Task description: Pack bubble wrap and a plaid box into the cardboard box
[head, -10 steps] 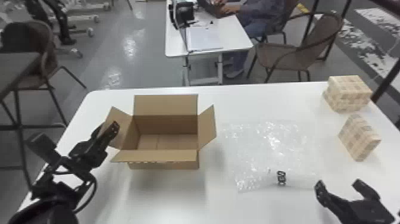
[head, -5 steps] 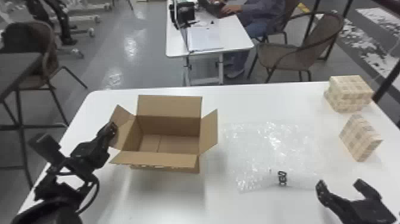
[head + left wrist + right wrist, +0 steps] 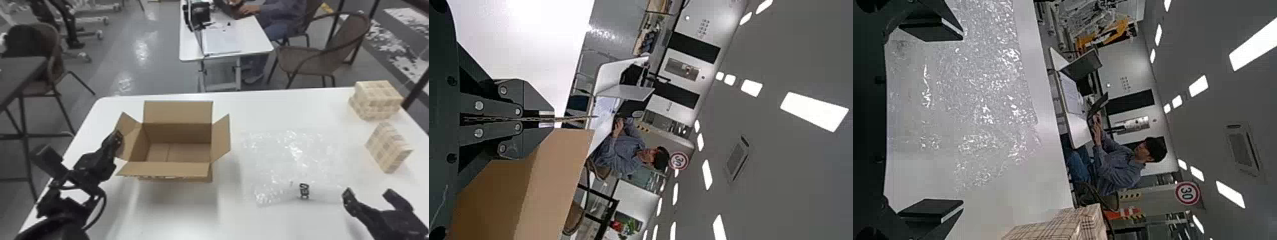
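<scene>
The open cardboard box (image 3: 178,153) stands left of centre on the white table with its flaps spread. At its left side my left gripper (image 3: 117,135) is shut on the left flap; in the left wrist view the flap's thin edge lies between the closed fingers of this gripper (image 3: 549,119). Clear bubble wrap (image 3: 287,159) lies flat to the right of the box. My right gripper (image 3: 367,194), at the front right, is open and holds nothing; the right wrist view shows the bubble wrap (image 3: 983,100) beyond the gripper. A plaid box (image 3: 387,148) stands at the right.
More plaid boxes (image 3: 376,99) are stacked in the back right corner of the white table (image 3: 261,107). Behind it are a second desk (image 3: 223,44) and a brown chair (image 3: 322,57). A dark table (image 3: 22,68) stands off to the left.
The left gripper has shifted slightly left and farther back, still at the left flap. The box moved a little right, then a little back left. My right arm has begun to move slightly.
</scene>
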Controlling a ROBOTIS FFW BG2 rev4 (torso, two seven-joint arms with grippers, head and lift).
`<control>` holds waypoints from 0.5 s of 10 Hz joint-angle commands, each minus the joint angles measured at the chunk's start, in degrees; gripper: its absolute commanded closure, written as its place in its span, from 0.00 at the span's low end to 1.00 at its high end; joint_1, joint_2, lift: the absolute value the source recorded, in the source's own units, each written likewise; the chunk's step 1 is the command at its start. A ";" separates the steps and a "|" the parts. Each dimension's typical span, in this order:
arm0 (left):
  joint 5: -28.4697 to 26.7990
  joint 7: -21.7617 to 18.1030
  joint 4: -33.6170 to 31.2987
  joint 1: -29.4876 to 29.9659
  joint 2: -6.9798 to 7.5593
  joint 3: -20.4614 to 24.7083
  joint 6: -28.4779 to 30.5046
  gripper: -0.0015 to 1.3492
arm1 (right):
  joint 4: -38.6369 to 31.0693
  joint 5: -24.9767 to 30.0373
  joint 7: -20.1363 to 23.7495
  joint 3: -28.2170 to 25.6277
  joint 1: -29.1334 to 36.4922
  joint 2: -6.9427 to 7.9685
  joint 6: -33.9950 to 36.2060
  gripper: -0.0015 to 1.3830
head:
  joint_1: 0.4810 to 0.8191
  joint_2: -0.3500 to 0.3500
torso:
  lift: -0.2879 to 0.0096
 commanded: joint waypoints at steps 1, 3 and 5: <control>0.43 0.01 0.00 0.04 -0.23 -0.26 -0.55 0.90 | -3.55 -0.19 -0.91 -0.01 -0.91 0.23 4.57 0.08 | 0.63 0.63 | 0.60; 0.61 0.10 0.00 0.04 -0.23 -0.79 -0.82 0.90 | -12.43 5.25 -3.46 0.16 -3.73 0.41 16.97 0.08 | 0.63 0.64 | 0.60; 0.52 0.28 0.00 0.04 -0.23 -1.49 -1.52 0.90 | -18.05 7.45 -7.24 0.60 -8.47 0.94 32.52 0.08 | 0.63 0.64 | 0.60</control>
